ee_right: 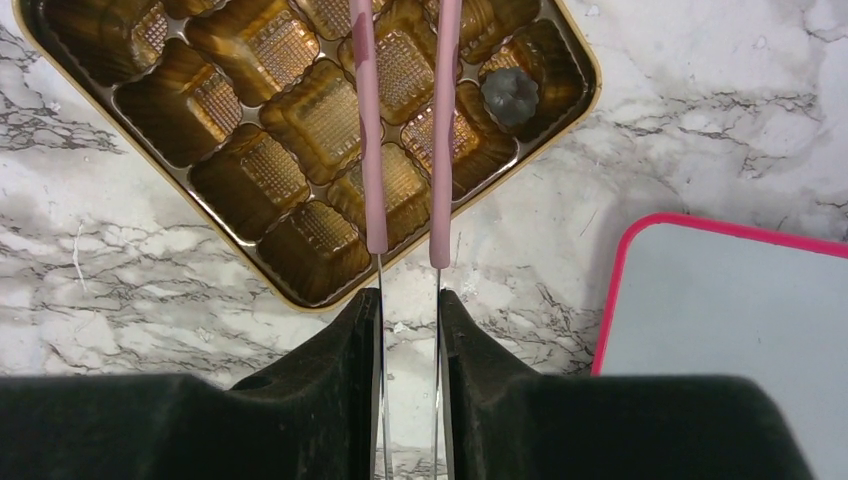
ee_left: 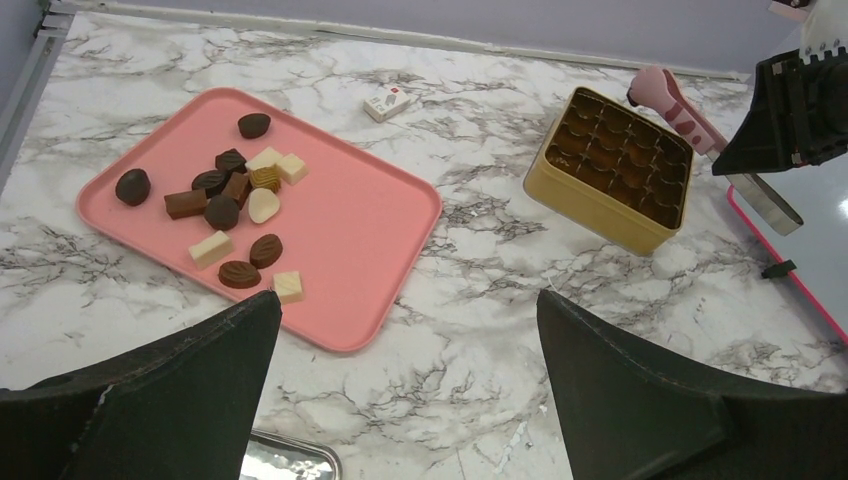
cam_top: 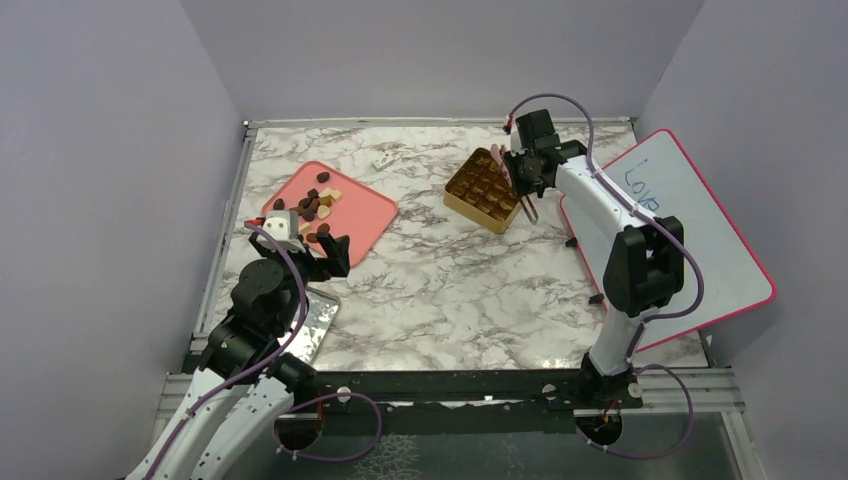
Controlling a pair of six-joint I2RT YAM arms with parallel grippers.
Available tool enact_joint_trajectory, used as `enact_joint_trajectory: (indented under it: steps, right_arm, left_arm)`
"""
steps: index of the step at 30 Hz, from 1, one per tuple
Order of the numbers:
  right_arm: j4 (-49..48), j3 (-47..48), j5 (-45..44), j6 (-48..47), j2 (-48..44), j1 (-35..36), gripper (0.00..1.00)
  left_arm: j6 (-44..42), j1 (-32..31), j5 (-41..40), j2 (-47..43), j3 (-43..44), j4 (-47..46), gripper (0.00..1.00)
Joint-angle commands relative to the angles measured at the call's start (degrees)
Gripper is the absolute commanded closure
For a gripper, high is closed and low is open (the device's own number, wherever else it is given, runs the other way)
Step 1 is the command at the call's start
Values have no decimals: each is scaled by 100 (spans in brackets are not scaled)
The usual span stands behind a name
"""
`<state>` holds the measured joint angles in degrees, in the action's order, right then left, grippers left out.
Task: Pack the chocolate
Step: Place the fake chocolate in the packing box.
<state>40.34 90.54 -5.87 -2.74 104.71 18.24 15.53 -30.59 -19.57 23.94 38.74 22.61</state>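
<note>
— On the pink tray (ee_left: 370, 220), beside the wide-open, empty left jaws, that's the chocolate (ee_left: 235, 215)?
— Yes. Right jaws are clamped on the pink tweezers (ee_right: 370, 130), tips over the gold box (ee_left: 590, 205) across the desk (ee_left: 480, 300).

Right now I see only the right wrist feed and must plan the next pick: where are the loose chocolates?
Observer: The chocolates lie clustered on a pink tray, on the left side of the table, apart from the gold box.
Operator: Is the left claw holding anything?
Observer: No, the left claw is open and empty, hovering at the tray's near edge.
Operator: Anything lying between tray and box?
Observer: One small white packet, toward the far edge.
</note>
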Motion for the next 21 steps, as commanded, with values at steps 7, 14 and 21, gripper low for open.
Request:
enact_joint_trajectory:
  steps: [7, 14, 21]
  right_arm:
    - [-99, 125, -52, 80, 371, -83, 70]
    - [-139, 97, -112, 79, 397, -83, 65]
    - [-125, 50, -33, 101, 228, -84, 62]
  left_arm:
    - [-70, 18, 129, -29, -51, -64, 1]
    - [-41, 18, 146, 11, -39, -64, 1]
    - [65, 11, 192, 39, -17, -39, 1]
